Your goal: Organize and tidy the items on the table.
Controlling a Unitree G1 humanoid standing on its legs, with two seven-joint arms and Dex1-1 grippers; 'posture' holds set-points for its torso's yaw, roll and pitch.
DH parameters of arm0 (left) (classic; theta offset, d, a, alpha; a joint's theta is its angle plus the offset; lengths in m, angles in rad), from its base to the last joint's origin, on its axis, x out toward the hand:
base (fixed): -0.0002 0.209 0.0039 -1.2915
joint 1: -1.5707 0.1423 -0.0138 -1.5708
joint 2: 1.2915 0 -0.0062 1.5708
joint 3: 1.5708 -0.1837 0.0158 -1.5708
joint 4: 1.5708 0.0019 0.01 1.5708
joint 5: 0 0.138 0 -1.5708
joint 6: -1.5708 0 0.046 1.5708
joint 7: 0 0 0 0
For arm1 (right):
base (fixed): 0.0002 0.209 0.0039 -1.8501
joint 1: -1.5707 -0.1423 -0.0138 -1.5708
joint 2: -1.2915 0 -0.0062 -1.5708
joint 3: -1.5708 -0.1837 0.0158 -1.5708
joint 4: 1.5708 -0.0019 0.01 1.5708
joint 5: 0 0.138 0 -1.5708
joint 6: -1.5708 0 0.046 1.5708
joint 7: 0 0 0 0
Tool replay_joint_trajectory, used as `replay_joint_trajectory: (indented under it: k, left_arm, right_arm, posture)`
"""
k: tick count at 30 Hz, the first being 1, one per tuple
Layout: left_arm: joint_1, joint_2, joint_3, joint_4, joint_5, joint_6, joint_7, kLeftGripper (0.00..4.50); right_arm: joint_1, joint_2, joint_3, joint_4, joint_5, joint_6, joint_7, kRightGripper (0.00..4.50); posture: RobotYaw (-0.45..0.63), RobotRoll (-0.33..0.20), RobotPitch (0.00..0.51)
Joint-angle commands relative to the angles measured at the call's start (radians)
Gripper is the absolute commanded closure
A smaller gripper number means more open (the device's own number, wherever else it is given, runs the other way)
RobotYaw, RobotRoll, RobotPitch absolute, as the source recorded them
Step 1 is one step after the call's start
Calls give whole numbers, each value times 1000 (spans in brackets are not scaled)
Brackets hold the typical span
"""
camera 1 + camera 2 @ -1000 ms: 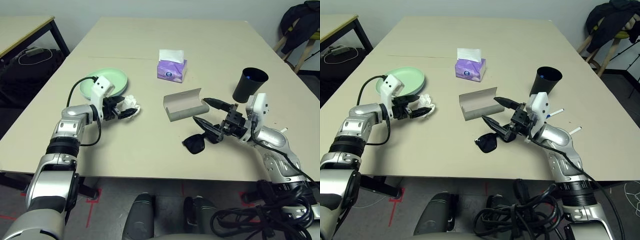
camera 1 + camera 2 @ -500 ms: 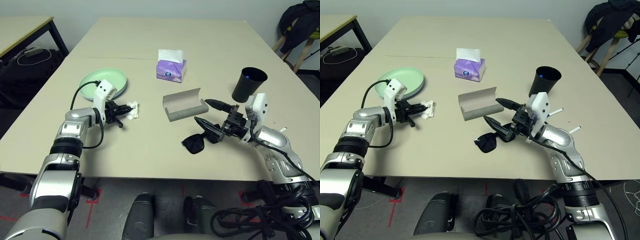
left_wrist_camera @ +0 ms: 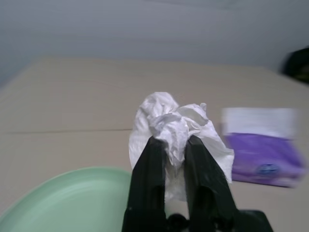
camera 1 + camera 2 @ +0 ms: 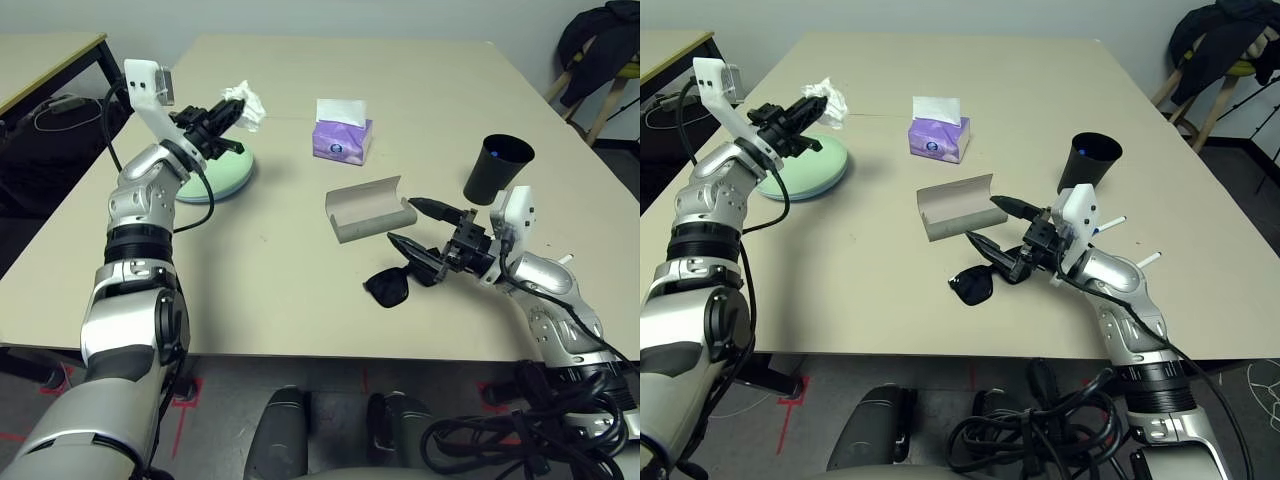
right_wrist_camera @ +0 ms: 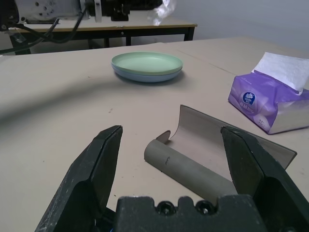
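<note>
The left pincer [image 3: 173,145] is clenched on the soft, crumpled white tissue [image 3: 176,126], held up above the round, smooth green plate [image 4: 216,178]. The right pincer [image 5: 169,145] is wide apart, holding nothing, with the grey curved glasses case [image 5: 212,153] just ahead of it on the surface [image 4: 280,290].

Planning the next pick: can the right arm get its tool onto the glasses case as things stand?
Probably yes. The right tool is open and holds nothing, and the open grey glasses case lies just ahead of its tips with bare table between; the sunglasses lie below, off that path.
</note>
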Motion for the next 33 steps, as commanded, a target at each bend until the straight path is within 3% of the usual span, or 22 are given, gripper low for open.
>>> replay_joint_trajectory:
  k: [1,7,8,13,18,21,23,28,33]
  left_arm:
    - [-30,10,-35,106,82,-48,126,2578]
    - [-35,-1,-46,170,115,-84,173,197]
    - [-34,-3,-46,172,115,-93,167,52]
    - [-31,-12,-28,154,89,-137,89,52]
    - [-7,-35,-2,56,-10,-105,-189,52]
    - [112,-42,-61,-151,-56,-99,-457,52]
    - [197,-38,-95,-295,-81,-61,-550,52]
    - [368,21,-173,-549,-94,-3,-699,52]
    - [490,42,-197,-692,-137,11,-802,52]
  right_arm:
    - [7,-7,-7,4,-1,-10,3,0]
    - [14,-6,-6,-10,-1,-6,-6,0]
    - [15,-5,-5,-13,-1,-4,-8,0]
    - [14,-7,-5,-17,-1,0,-14,0]
    - [1,-16,-8,-19,-1,24,-24,0]
    - [-50,-17,10,19,-70,30,-82,0]
    - [-82,-19,25,33,-93,50,-92,0]
    - [-165,-85,98,19,-141,115,-22,0]
    - [-276,-166,193,-16,-212,186,58,0]
  posture:
    - [122,0,60]
    - [117,0,59]
    - [116,0,59]
    - [119,0,65]
    - [139,0,79]
    - [163,0,81]
    - [179,0,86]
    - [211,0,97]
    - [224,0,115]
